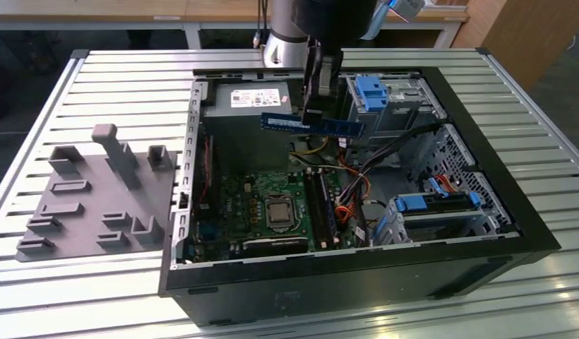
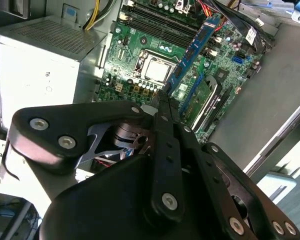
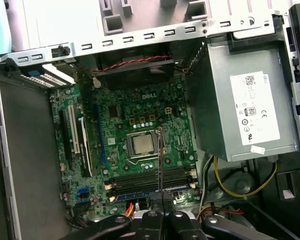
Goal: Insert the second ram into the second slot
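We have the tool (image 1: 313, 116) clenched on the second ram (image 1: 312, 125), a long, flat blue circuit-board stick with a small white label, gripped near its middle. It hangs in the air within the opening of the black metal computer case (image 1: 515, 233), at twelve o'clock from the green motherboard (image 1: 261, 205) and apart from it, touching nothing but the tool.

To seat it well, we judge the stick needs turning. In the exterior view it lies roughly nine-to-three, while the long black memory slots (image 1: 320, 205) at the board's three o'clock edge run twelve-to-six. It wants to come down upright and square over the free slot, pressed evenly so neither end rides high. In the first wrist view a blue strip (image 3: 145, 194) sits in one slot, likely another stick, so we should mind that neighbour. The loose orange cables (image 1: 354, 185) just beside the slots could snag.

At nine o'clock a grey plastic fixture plate (image 1: 92, 198) rests on the silver slatted metal counter (image 1: 129, 78), and the case lies on its side at the centre. Beyond, from eleven to two o'clock, stand a light wooden tabletop (image 1: 101, 8) and a brown wooden panel (image 1: 525, 35).
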Available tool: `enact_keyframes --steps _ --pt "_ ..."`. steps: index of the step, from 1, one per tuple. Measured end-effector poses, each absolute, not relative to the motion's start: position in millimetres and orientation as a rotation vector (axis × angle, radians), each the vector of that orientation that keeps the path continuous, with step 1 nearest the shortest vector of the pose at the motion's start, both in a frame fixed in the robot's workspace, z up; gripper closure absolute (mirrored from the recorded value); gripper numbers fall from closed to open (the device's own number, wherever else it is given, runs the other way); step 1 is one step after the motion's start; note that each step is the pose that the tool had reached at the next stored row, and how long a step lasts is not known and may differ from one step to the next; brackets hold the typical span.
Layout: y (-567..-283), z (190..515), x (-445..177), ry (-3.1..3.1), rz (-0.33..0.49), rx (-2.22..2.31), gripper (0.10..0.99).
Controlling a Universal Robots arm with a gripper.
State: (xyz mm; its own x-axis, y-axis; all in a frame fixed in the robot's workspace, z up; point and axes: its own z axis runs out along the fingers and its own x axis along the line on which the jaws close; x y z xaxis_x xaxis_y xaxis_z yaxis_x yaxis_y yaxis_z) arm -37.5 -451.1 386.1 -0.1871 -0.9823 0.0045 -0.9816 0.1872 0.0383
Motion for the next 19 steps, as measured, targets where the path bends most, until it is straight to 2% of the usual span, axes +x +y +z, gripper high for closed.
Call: enact_keyframes --steps 19 --pt "-451.1 385.9 -36.8 -2.479 -0.042 1.885 0.973"
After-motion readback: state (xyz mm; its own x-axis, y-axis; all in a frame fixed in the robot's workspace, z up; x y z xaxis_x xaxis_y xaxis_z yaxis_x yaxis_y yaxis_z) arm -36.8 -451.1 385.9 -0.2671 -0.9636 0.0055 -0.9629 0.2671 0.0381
